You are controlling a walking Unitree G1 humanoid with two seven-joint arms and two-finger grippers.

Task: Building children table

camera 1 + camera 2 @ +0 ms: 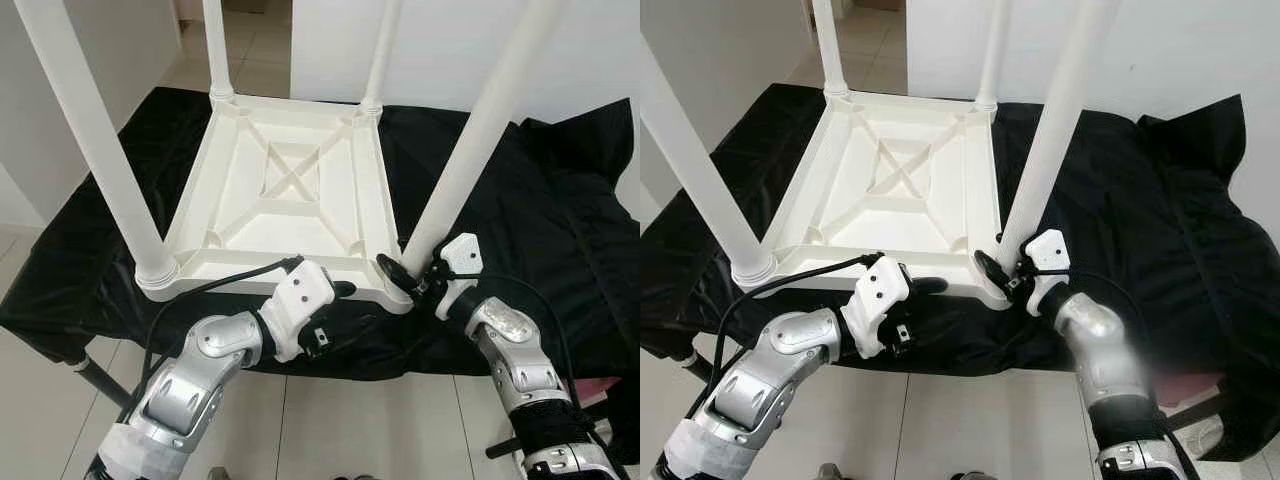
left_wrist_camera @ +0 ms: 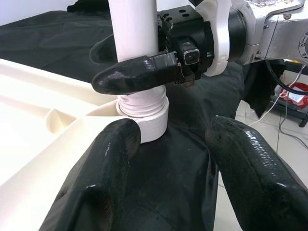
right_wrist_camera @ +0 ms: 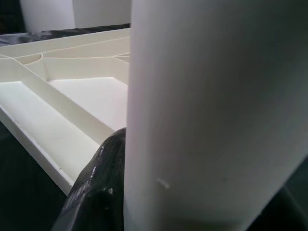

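Note:
A white plastic children's table [image 1: 240, 262] lies upside down on a black cloth, with all its legs pointing up. My right gripper [image 1: 408, 276] is shut on the near-right leg [image 1: 480, 130] just above its threaded socket [image 2: 144, 113]. One of its black fingers [image 2: 137, 74] crosses the leg, and the leg [image 3: 216, 110] stands close against another finger [image 3: 101, 187] in the right wrist view. My left gripper [image 1: 338, 305] is open at the table's front edge, a little to the left of that corner. Its two fingers [image 2: 103, 173] stand wide apart over the cloth and hold nothing.
The black cloth [image 1: 560, 200] covers a low stand and hangs over its front edge. The near-left leg [image 1: 95, 140] and two far legs [image 1: 216, 50] rise steeply around the work area. Pale floor tiles [image 1: 350, 430] lie below, and white walls stand behind.

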